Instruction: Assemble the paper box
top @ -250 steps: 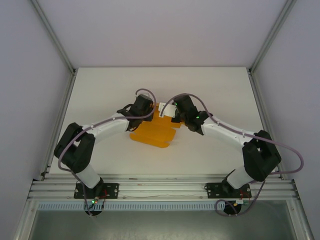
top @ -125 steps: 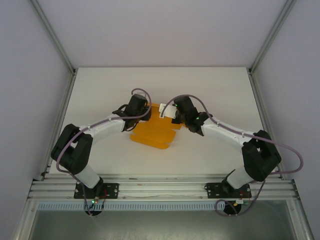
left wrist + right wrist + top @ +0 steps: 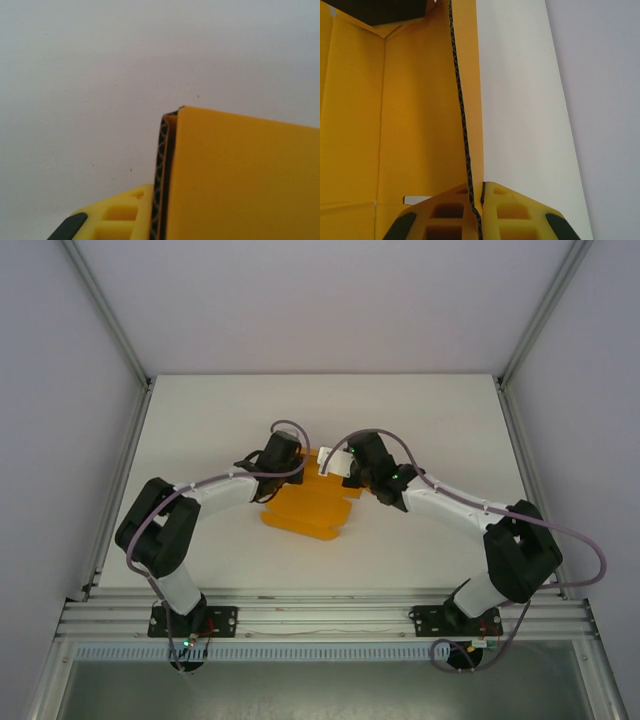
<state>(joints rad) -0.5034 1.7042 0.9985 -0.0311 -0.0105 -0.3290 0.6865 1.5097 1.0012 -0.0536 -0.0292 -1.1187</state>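
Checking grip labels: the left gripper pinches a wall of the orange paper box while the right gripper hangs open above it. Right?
No: the right gripper is shut on a wall of the paper box too, as the right wrist view shows. The left gripper does pinch a wall.

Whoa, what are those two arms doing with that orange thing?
Two robot arms are putting together an orange paper box on the white table. The right end effector is shut on one raised wall, and the left end effector is shut on a wall at the other side. The box looks only partly folded.
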